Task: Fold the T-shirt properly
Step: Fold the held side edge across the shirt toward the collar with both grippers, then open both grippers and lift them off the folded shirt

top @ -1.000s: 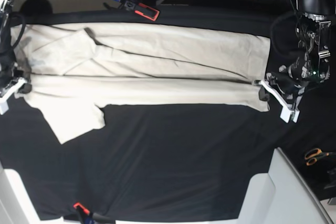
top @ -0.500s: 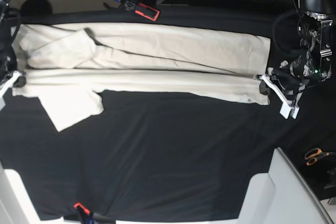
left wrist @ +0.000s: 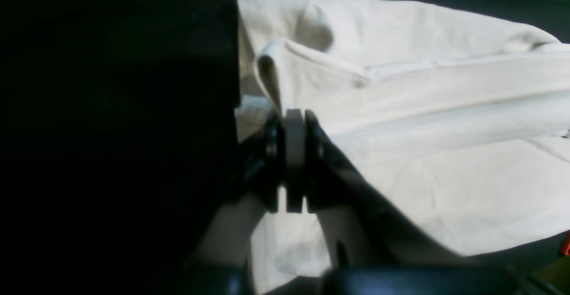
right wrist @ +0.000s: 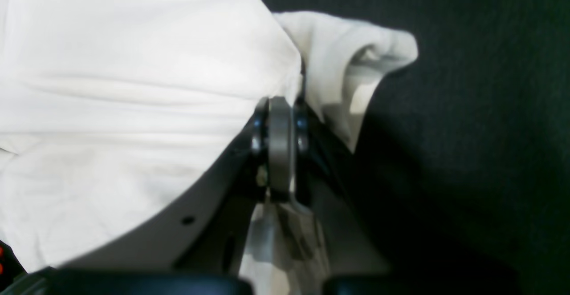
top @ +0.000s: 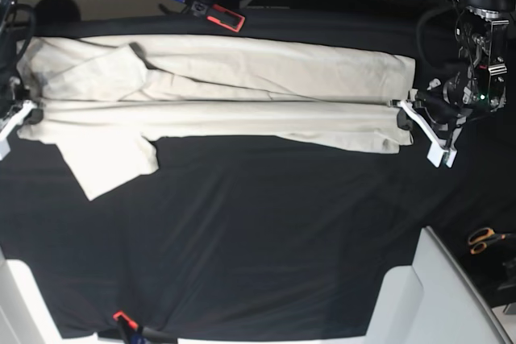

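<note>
The T-shirt (top: pixel 242 94) lies stretched along the far edge of the black worktop (top: pixel 266 239), one sleeve hanging nearer. The left end effector (top: pixel 405 115) and right end effector (top: pixel 27 112) each pinch an end.

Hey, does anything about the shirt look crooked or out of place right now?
Yes. One sleeve of the T-shirt sticks out below the folded band at the base view's left, lying askew on the black surface. The rest lies stretched in a long strip.
</note>
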`<state>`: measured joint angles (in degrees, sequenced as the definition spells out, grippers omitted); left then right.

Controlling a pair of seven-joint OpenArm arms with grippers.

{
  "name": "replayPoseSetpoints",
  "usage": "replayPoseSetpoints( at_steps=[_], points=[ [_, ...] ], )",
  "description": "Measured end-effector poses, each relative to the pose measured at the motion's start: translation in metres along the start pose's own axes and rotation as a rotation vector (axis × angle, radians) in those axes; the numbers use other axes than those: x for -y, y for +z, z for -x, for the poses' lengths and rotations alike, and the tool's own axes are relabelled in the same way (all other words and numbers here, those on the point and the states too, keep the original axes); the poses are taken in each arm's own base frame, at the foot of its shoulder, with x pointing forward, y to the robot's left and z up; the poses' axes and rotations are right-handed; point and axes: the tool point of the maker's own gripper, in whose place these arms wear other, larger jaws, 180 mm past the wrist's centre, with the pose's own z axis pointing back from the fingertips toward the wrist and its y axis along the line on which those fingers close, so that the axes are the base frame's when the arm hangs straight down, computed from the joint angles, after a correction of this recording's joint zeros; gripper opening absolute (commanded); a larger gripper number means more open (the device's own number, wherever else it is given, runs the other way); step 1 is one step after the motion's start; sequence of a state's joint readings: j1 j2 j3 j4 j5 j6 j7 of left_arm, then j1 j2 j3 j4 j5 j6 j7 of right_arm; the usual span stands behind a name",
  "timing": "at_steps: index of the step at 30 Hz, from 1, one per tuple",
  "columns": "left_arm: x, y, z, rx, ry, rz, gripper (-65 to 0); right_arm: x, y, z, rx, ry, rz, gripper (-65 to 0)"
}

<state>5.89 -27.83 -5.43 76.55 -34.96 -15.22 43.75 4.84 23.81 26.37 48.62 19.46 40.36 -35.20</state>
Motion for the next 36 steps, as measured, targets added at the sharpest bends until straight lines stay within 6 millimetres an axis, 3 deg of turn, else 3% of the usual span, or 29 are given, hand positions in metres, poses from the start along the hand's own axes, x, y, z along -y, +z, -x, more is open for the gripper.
replayPoseSetpoints(
  at_steps=[8, 12, 13, 15, 18, 20, 22, 26, 28, 32, 34, 36],
  points=[
    [0.0, 0.001, -0.001, 0.003, -0.004, -0.003, -65.0, -0.006, -0.005, 0.003, -0.007, -0.009, -0.008, -63.9],
    [0.007, 0.01, -0.016, 0.046, -0.043, 0.005, -65.0, -0.006, -0.004, 0.003, -0.006, -0.009, -0.007, -44.3],
    [0.007, 0.013, -0.019, 0.052, -0.056, 0.003, -62.4, -0.007, -0.005, 0.003, -0.003, -0.01, -0.011, -37.7],
    [0.005, 0.018, -0.021, 0.056, -0.061, -0.009, -42.8, -0.008, -0.004, 0.001, 0.004, -0.011, -0.021, -25.8],
    [-0.002, 0.021, -0.02, 0.035, -0.052, -0.054, -24.5, -0.009, -0.004, -0.001, 0.016, -0.017, -0.027, -17.9],
    [0.002, 0.023, -0.028, 0.058, -0.055, -0.044, -16.8, -0.009, -0.003, -0.003, 0.021, -0.016, -0.025, -17.7],
    [0.0, 0.03, -0.041, 0.105, -0.017, -0.043, -13.3, -0.001, 0.001, -0.004, 0.039, -0.068, -0.01, -17.0],
    [-0.042, 0.063, -0.062, 0.159, 0.046, -0.152, -13.0, 0.036, 0.032, -0.007, 0.039, -0.102, 0.101, -16.8],
    [-0.046, 0.075, -0.074, 0.204, 0.04, -0.161, -13.0, 0.04, 0.047, -0.023, 0.053, -0.05, 0.134, -16.8],
    [-0.048, 0.083, -0.08, 0.228, 0.027, -0.143, -13.0, 0.025, 0.059, -0.071, 0.155, 0.025, 0.125, -16.8],
    [-0.059, 0.089, -0.078, 0.234, 0.042, -0.176, -13.0, 0.017, 0.049, -0.08, 0.116, 0.07, 0.115, -17.1],
    [-0.065, 0.092, -0.075, 0.231, 0.054, -0.193, -13.2, -0.004, 0.025, -0.092, 0.07, 0.133, 0.059, -17.4]
  ],
)
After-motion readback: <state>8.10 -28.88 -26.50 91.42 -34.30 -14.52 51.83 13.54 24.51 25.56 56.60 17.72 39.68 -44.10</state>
